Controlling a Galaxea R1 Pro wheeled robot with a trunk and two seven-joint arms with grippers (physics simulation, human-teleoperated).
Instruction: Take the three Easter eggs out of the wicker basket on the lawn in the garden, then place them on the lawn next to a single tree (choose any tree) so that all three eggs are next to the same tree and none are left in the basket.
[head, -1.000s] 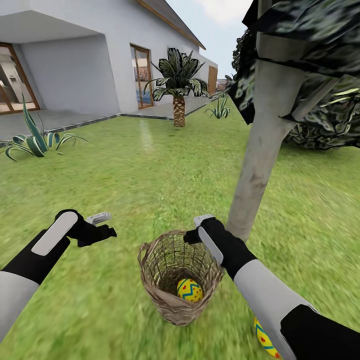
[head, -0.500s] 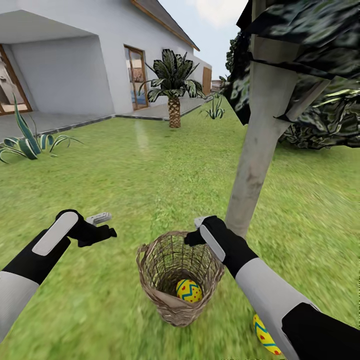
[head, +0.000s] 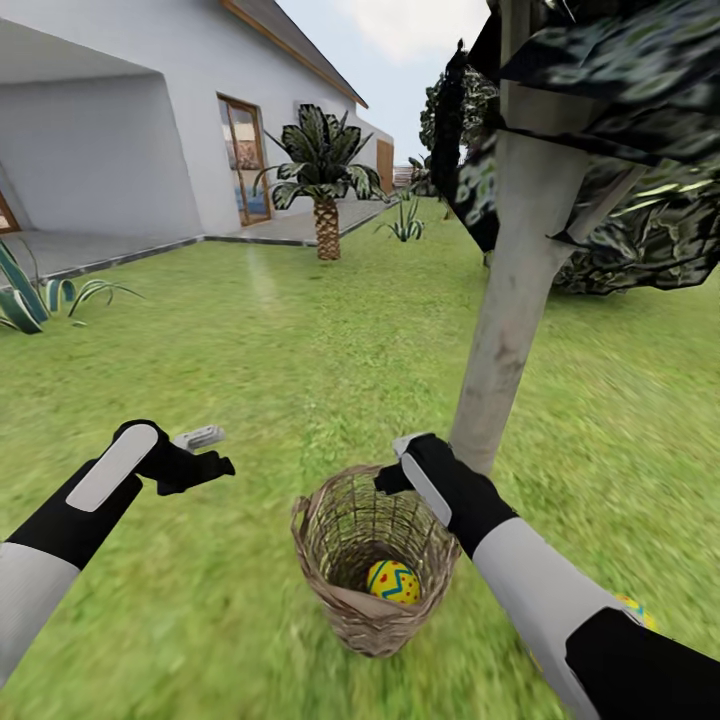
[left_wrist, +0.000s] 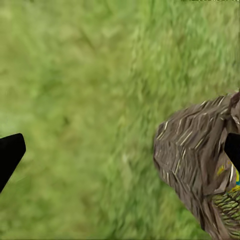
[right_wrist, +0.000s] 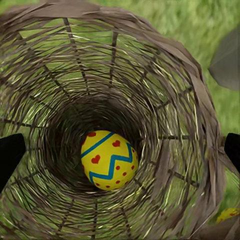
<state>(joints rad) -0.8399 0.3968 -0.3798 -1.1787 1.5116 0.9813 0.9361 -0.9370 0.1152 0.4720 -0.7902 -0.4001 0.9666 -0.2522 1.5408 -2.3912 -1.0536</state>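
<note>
Egg (right_wrist: 109, 160) sits straight below the open right gripper (head: 392, 462), deep in the basket (head: 375, 620), left gripper (head: 205, 450) open too.

— Is the basket (head: 375, 570) open from above?
— Yes. Its mouth is uncovered, and one egg (right_wrist: 109, 160) lies alone at the bottom with bare weave all round it.
— What crowds the basket?
— The trunk (head: 510, 320) rises just behind its right side.
— And to its left?
— Open lawn (head: 240, 340), with nothing standing near the basket.
</note>
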